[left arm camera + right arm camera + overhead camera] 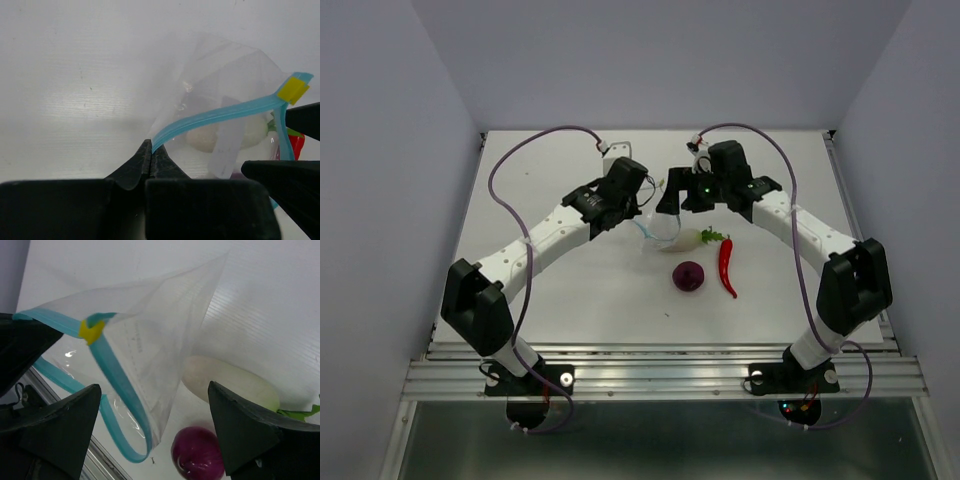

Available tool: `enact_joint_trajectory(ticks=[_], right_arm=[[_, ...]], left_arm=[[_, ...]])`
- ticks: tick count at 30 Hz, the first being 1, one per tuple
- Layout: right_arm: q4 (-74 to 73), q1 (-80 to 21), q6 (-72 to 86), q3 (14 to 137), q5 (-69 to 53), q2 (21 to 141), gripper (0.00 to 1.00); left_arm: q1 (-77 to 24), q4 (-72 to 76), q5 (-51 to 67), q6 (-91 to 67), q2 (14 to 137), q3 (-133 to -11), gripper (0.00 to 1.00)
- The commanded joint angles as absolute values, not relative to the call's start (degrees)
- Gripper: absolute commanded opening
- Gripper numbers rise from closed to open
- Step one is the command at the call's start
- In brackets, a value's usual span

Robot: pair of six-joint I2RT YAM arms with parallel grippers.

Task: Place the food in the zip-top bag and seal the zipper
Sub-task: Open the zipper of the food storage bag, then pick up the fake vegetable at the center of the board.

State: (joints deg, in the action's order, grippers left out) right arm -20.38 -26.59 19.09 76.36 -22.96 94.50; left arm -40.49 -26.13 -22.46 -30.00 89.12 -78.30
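Observation:
The clear zip-top bag (660, 228) hangs lifted between my two grippers, its mouth open. My left gripper (151, 146) is shut on one end of the blue zipper (220, 114). A yellow slider (292, 90) sits at the zipper's far end. My right gripper (154, 386) is open, with its fingers either side of the bag's lower corner (150, 340) and zipper (117, 385). The white radish (230, 382) lies on the table beside the bag. The purple onion (688, 276) and red chili (726, 265) lie nearer the front.
The white table (570, 300) is walled by grey panels at the left, right and back. A metal rail (660, 375) runs along its near edge. Both arms reach in toward the table's middle back.

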Motion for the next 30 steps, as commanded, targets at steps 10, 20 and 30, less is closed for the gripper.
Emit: enact_joint_trajectory(ticks=[10, 20, 30], right_arm=[[-13.7, -26.2, 23.5, 74.1, -16.7, 84.9, 1.0], [-26.4, -26.2, 23.4, 56.6, -5.3, 65.7, 1.0], [-27.5, -26.2, 22.9, 51.0, -11.1, 68.8, 1.0]], left_arm=[[-41.8, -30.8, -27.5, -28.8, 88.8, -83.8, 0.0], [-41.8, -32.7, -30.6, -30.3, 88.9, -81.0, 0.0], [-41.7, -35.0, -32.9, -31.6, 88.3, -80.2, 0.0]])
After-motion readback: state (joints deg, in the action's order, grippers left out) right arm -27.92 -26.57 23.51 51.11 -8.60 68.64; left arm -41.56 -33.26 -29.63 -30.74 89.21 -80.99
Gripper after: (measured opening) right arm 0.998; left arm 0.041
